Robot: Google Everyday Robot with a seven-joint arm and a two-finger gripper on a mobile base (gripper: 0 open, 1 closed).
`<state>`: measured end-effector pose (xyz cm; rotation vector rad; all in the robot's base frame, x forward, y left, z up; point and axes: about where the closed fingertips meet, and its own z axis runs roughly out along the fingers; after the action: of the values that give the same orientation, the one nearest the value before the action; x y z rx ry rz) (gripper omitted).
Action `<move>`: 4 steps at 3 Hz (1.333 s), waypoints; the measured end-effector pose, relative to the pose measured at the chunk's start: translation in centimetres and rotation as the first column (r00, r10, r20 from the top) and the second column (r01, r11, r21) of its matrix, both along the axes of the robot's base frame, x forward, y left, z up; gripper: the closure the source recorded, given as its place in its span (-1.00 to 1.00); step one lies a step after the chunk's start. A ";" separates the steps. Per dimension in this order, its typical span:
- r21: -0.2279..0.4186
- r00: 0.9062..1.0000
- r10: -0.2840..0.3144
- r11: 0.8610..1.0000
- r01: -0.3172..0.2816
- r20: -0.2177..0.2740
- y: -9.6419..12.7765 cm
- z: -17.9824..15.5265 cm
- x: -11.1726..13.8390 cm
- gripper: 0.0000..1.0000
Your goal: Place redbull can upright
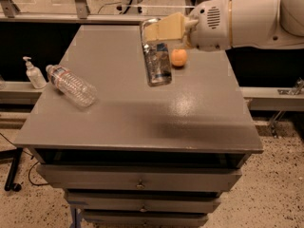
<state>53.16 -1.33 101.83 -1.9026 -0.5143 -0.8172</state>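
The gripper (159,38) is clamped on the top of the redbull can (158,66), which hangs near-upright right beneath it over the surface (142,122), so by my reckoning only set-down and release remain.

The gripper (156,36), above the table's (142,122) back middle, clasps the can (158,69) and hides its top. The can's base is clear of the table. Its markings are blurred. The arm (251,18) runs off the right edge.
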 end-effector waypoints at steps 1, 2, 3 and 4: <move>-0.016 0.996 0.048 0.999 -0.047 0.078 1.1 0.3 -0.3 1.00; -0.012 0.989 0.077 0.997 -0.076 0.126 1.0 1.1 -0.9 1.00; 0.048 0.949 0.136 0.987 -0.155 0.285 -0.1 3.3 -1.5 1.00; 0.066 0.861 0.213 0.960 -0.273 0.462 -1.0 4.2 -2.1 1.00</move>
<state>51.06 -2.31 106.05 -1.4838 -0.9442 -1.0989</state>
